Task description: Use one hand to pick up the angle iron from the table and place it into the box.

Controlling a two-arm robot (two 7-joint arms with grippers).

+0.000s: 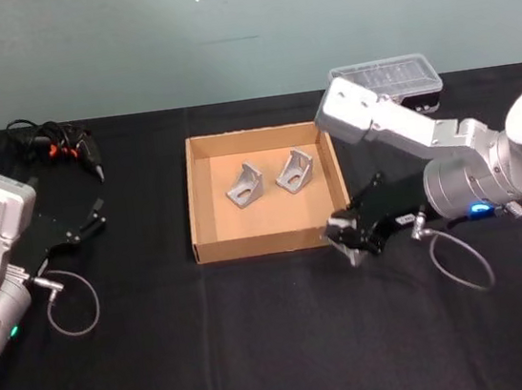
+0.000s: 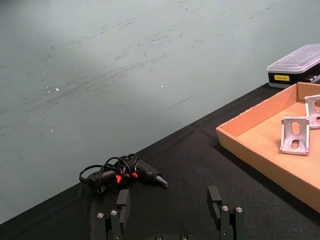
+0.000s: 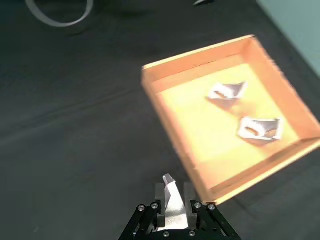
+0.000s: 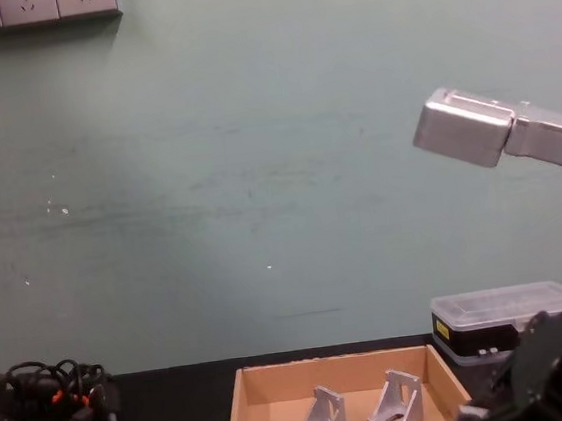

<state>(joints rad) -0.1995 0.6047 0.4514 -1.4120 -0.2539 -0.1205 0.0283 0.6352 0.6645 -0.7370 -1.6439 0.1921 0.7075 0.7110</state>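
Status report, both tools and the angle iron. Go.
Right tool shut on angle iron, beside box near corner. Left tool open, parked left. Two angle irons already boxed. Nothing blocking.

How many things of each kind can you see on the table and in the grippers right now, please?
Angle irons: 3, two in the box, one held by the right gripper
Cardboard box: 1
Clear-lidded plastic case: 1
Black glue gun with its cord: 1
Total: 6
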